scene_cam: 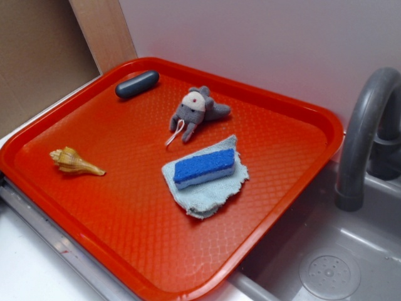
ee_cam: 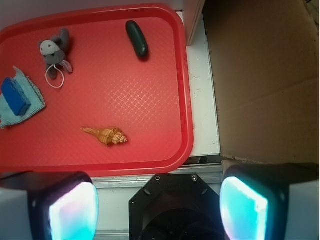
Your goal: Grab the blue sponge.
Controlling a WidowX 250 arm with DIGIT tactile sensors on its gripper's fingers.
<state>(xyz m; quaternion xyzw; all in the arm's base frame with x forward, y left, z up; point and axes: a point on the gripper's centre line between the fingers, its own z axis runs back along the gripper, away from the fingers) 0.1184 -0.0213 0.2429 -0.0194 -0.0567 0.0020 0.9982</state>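
Wrist view: two black fingers (ee_cam: 60,207) at seven and five o'clock, each faced with a glowing cyan-white pad (ee_cam: 243,210). Between them a black angular housing (ee_cam: 175,207), two small screws on top.

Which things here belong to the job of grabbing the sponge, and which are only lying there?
For the job: blue sponge, open gripper.
Lying about: pale cloth under the sponge, seashell, grey plush toy, dark oval object, red tray.

The blue sponge (scene_cam: 205,168), a small rectangular block with a bright blue porous top and paler lower layer, lies flat on a pale cloth (scene_cam: 203,191) near the tray's (scene_cam: 125,207) middle.
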